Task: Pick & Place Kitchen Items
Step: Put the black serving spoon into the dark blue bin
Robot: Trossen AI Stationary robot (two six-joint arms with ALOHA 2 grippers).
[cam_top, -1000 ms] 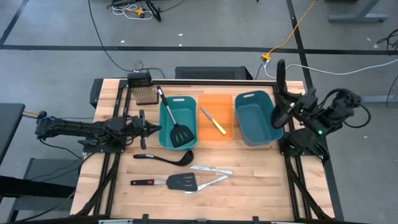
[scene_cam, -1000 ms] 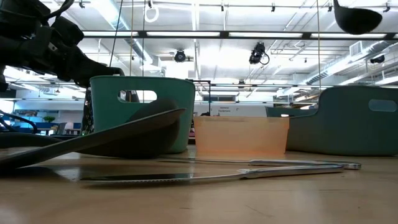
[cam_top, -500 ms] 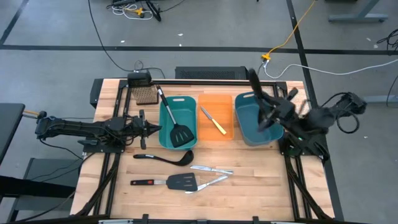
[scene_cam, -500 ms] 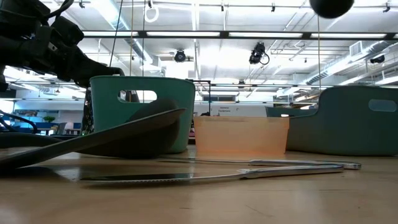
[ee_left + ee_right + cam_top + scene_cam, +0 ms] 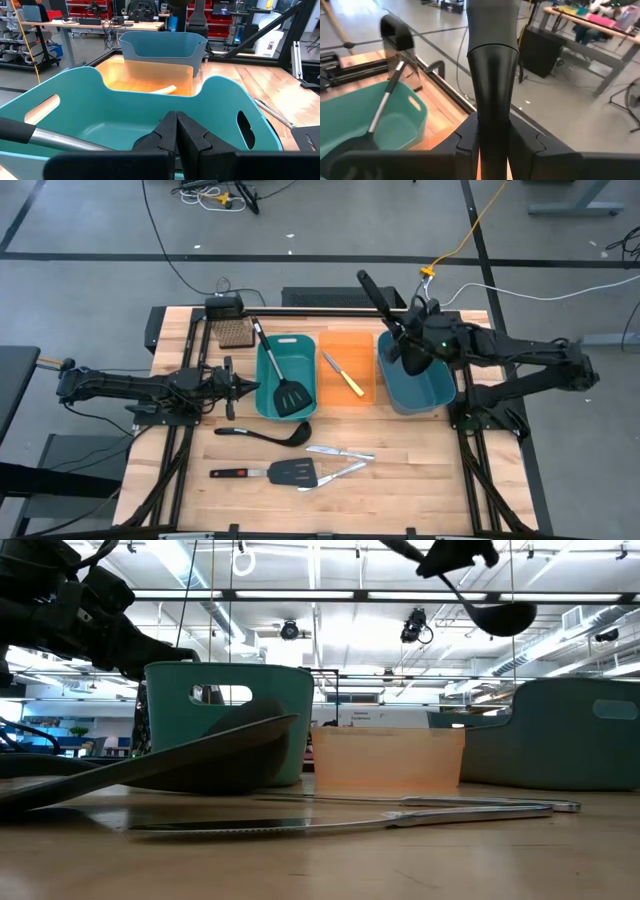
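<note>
My right gripper [image 5: 410, 340] is shut on a black ladle [image 5: 375, 295], high over the far left corner of the right blue-teal bin [image 5: 425, 385]. In the low view the ladle's bowl [image 5: 505, 618] hangs below the gripper [image 5: 455, 555]. My left gripper [image 5: 248, 385] is shut and empty, level beside the left teal bin [image 5: 268, 405]; it also shows in the left wrist view [image 5: 176, 125]. A black slotted spatula [image 5: 290, 392] leans in that bin. A yellow-handled knife [image 5: 347, 378] lies in the orange bin [image 5: 368, 390]. My right gripper pinches the ladle's black handle [image 5: 490, 125] between its two fingers, below the thicker grey grip. The fingers lie across the handle. The ladle is lifted clear and slants, its grip end [image 5: 362, 278] toward the table's far left and its bowl lowest.
On the near table lie a second black ladle [image 5: 265, 433], a slotted spatula with a red-marked handle [image 5: 270, 473] and two silver knives [image 5: 340, 452] [image 5: 340, 472]. A small dark block [image 5: 232, 332] sits at the far left.
My right gripper has swung from the table's right edge toward the left and far side, over the right bin, carrying the ladle. The ladle has tipped from nearly upright to slanting, with its grip end toward the far left.
</note>
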